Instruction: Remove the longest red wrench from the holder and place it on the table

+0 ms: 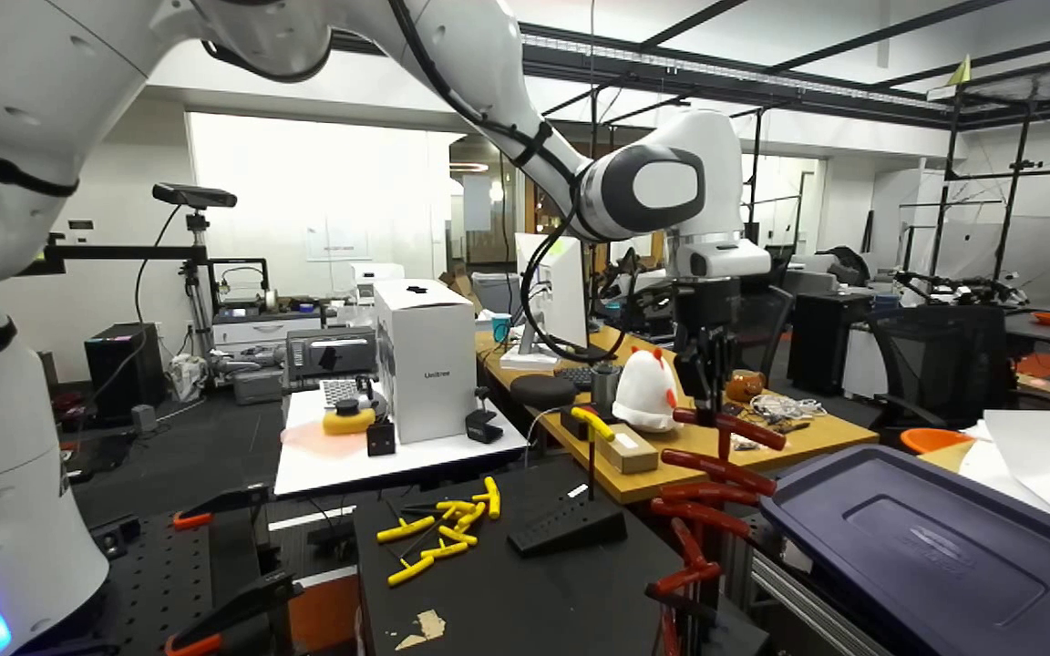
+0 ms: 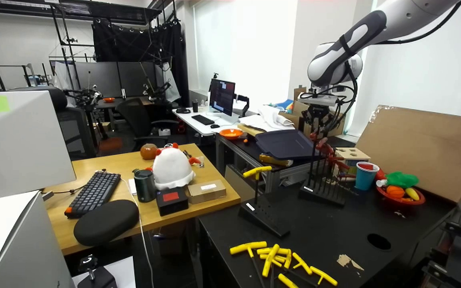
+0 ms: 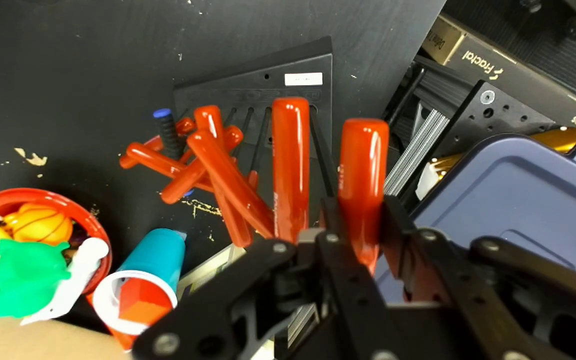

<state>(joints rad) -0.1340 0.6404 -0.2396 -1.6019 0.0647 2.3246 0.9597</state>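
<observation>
The longest red wrench [image 3: 363,165] has its handle nearest the wrist camera, at the right end of the fanned set. My gripper [image 3: 364,205] is shut on this handle, a finger against each side. The shaft slants down to a hole in the dark holder [image 3: 253,85]. In both exterior views the gripper [image 1: 712,401] [image 2: 317,123] is above the holder [image 2: 318,196], at the topmost red handle [image 1: 753,432]. Several shorter red wrenches [image 3: 290,165] stand close beside it. The holder sits on the black table [image 2: 314,228]. The gripped handle's rear end is partly hidden by the fingers.
A second dark rack [image 2: 262,218] holds one yellow tool [image 2: 257,171]. Several yellow tools [image 1: 452,528] lie loose on the table. A teal cup [image 2: 366,176] and red bowl [image 2: 398,202] with toys stand near the holder. A blue-grey lid [image 1: 935,547] lies beyond the table edge.
</observation>
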